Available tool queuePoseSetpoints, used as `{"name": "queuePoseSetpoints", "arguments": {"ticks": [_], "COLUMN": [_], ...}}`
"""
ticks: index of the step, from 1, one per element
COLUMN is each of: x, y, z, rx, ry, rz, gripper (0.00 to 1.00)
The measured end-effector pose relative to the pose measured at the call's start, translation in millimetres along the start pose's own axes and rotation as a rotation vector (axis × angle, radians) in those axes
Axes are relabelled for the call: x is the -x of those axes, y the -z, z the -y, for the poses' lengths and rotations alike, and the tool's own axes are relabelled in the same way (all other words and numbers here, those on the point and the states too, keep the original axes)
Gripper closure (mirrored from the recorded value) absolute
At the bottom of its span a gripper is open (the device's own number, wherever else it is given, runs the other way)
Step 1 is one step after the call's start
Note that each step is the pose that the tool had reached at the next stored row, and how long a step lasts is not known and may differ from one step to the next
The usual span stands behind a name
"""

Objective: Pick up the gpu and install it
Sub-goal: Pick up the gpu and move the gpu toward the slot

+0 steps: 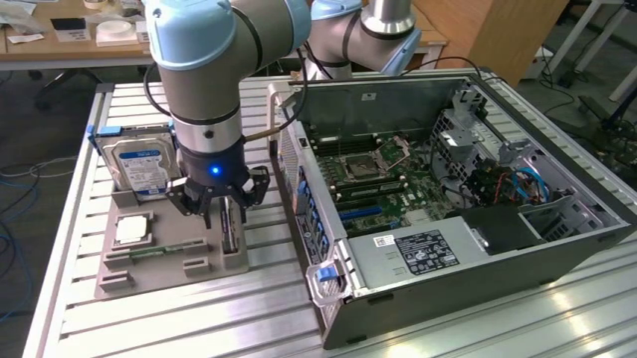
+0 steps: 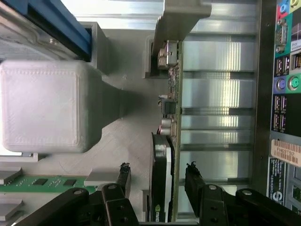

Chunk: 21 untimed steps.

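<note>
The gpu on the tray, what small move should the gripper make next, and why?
Probably close the gripper on the gpu. The card stands on edge in the grey tray, and the wrist view shows the open gripper with one finger on each side of it, gaps on both sides, so nothing is gripped yet.

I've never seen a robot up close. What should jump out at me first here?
The big grey and pale-blue robot arm comes first, its black gripper open astride the thin dark gpu card standing on edge in a grey holder tray. At the exterior view's right lies an open grey computer case, boards exposed. A silver, blue-labelled hard drive stands upright at the tray's end.
</note>
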<state>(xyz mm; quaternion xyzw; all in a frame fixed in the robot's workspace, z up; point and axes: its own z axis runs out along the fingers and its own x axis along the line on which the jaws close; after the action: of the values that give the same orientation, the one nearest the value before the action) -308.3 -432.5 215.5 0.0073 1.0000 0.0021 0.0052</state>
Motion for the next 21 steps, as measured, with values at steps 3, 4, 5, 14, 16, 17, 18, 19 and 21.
{"name": "queuePoseSetpoints", "arguments": {"ticks": [3, 4, 5, 14, 16, 17, 18, 19, 21], "x": [-0.1, 0.0, -0.1, -0.3, -0.3, -0.2, -0.2, -0.2, -0.2], "y": [-0.2, -0.7, -1.3, -6.5, -6.5, -6.6, -6.6, -6.6, -6.6], "z": [-3.9, -4.1, -4.4, -10.9, -10.9, -10.9, -10.9, -10.9, -10.9], "rx": [-0.0007, -0.0006, -0.0007, -0.0009, -0.0009, -0.0008, -0.0008, -0.0008, -0.0008], "ry": [0.000, 0.000, 0.000, 0.000, 0.000, 0.000, 0.000, 0.000, 0.000], "rz": [-0.0002, -0.0001, -0.0001, -0.0004, -0.0004, -0.0003, -0.0003, -0.0002, -0.0002], "gripper": [0.41, 0.41, 0.41, 0.41, 0.41, 0.42, 0.49, 0.49, 0.56]}}
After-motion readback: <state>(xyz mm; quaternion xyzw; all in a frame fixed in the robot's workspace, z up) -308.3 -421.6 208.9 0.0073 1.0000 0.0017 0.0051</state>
